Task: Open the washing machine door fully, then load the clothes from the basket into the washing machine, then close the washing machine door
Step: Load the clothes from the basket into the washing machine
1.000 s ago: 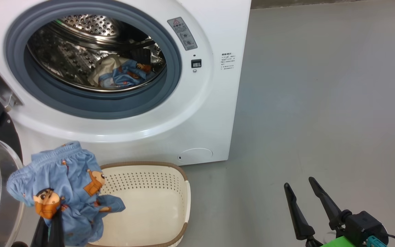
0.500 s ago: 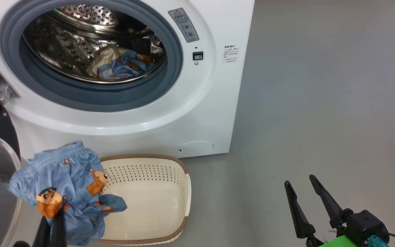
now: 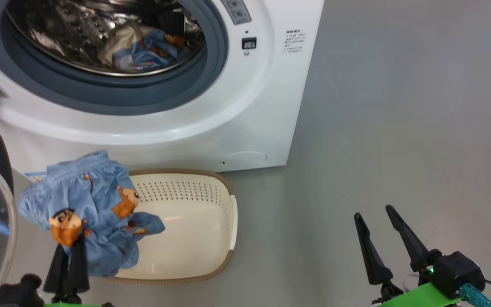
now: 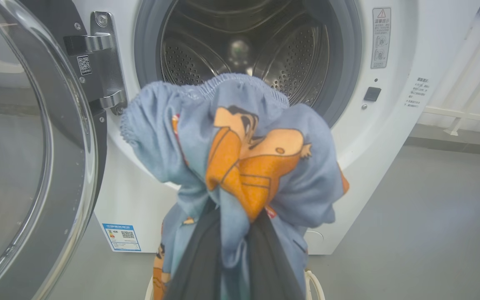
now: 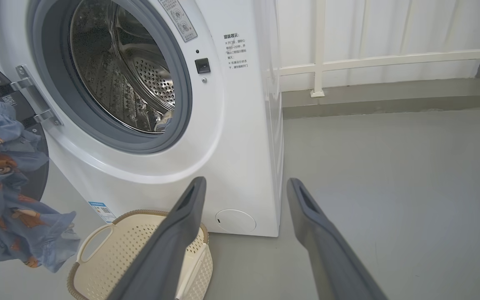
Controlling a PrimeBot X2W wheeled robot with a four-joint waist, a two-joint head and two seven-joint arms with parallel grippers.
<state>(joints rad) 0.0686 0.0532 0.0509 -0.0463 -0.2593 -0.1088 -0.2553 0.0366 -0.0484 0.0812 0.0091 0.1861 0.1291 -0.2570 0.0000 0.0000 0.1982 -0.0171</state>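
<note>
While the white washing machine (image 3: 267, 106) stands with its round door (image 4: 36, 146) swung wide to the robot's left, some blue printed clothes (image 3: 143, 51) lie at the bottom of its steel drum (image 5: 140, 83). Just in front of the washer, the cream perforated basket (image 3: 228, 200) sits on the floor, its visible inside bare. A light blue garment (image 3: 96, 200) printed with orange-brown cartoon figures hangs in the air at the basket's left end, near the door. The left gripper (image 3: 71, 249) grasps it from below, its dark fingers pinched close together with cloth bunched between them. The right gripper (image 3: 372, 211) holds nothing, its fingers spread apart above bare floor, well to the right of the basket. Against half a second ago the whole head view has slid, so the camera has moved; the garment keeps much the same place over the basket, and the right gripper keeps the same spread. The floor (image 3: 399, 128) is smooth grey, and a white railing (image 5: 390, 58) runs along the wall behind the washer.
</note>
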